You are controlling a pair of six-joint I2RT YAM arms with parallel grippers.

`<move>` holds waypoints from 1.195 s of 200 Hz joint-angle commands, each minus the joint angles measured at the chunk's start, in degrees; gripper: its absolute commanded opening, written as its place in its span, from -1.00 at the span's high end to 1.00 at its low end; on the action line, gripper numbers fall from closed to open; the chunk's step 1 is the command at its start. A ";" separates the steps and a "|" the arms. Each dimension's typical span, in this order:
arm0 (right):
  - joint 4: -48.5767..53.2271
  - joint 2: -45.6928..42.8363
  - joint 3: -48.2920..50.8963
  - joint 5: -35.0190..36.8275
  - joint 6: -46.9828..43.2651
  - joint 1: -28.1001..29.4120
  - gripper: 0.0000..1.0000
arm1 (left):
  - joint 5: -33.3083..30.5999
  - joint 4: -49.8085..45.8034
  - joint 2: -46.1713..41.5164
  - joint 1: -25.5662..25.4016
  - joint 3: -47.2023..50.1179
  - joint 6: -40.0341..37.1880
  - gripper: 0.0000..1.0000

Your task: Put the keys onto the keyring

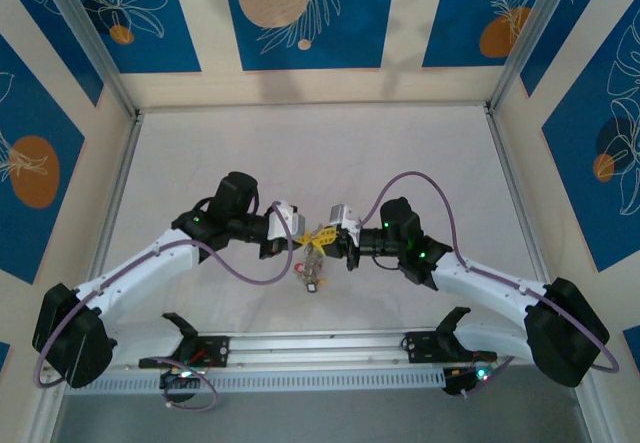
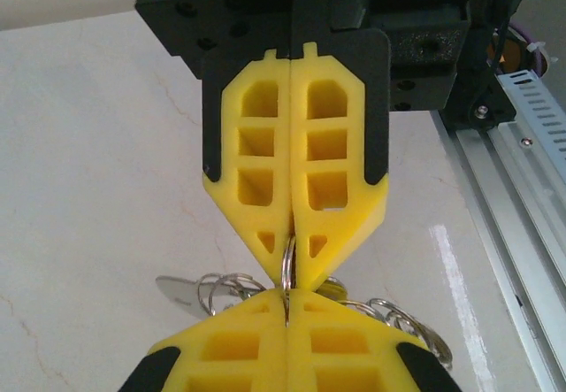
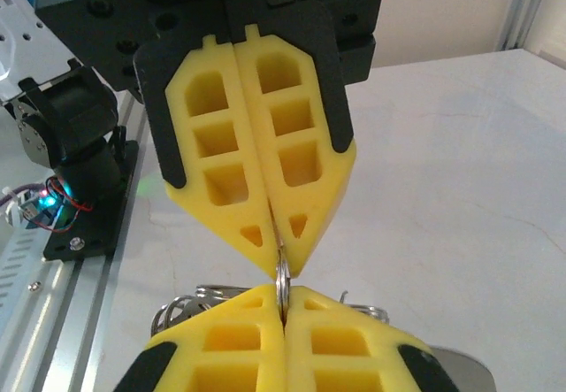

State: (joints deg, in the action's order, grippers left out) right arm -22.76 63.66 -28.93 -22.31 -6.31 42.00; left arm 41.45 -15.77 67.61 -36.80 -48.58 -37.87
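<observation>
In the middle of the top view we see the left gripper and the right gripper meeting tip to tip above the table. The wrist views show both pairs of yellow fingers pressed fully together, each pinching the thin edge of the keyring at the centre of the frame. The keys bunch on smaller rings just below the fingertips, and in the top view they hang beneath the grippers, possibly touching the table; we cannot be sure from here.
</observation>
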 commanded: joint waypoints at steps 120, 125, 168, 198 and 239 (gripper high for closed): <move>11.08 0.29 -7.00 2.12 -7.82 2.21 1.00 | -0.49 -10.12 3.85 -1.05 -6.71 -4.53 0.59; 11.37 0.38 -7.15 2.02 -8.12 2.28 1.00 | -0.35 -10.14 3.89 -1.07 -6.71 -4.79 0.69; 11.38 0.36 -7.36 2.01 -8.54 2.65 1.00 | 0.58 -10.94 4.23 -1.28 -7.23 -5.44 0.85; 11.78 -0.04 -7.40 2.03 -8.92 2.65 1.00 | 0.97 -12.43 5.29 -1.73 -8.27 -5.94 0.88; 7.75 -1.70 -3.95 2.85 -8.01 2.65 0.72 | 0.84 -4.24 0.38 -1.06 -4.24 -2.47 1.00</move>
State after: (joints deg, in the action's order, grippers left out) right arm -9.91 63.92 -34.06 -19.20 -14.22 43.92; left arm 40.40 -26.02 71.68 -37.85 -54.98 -42.37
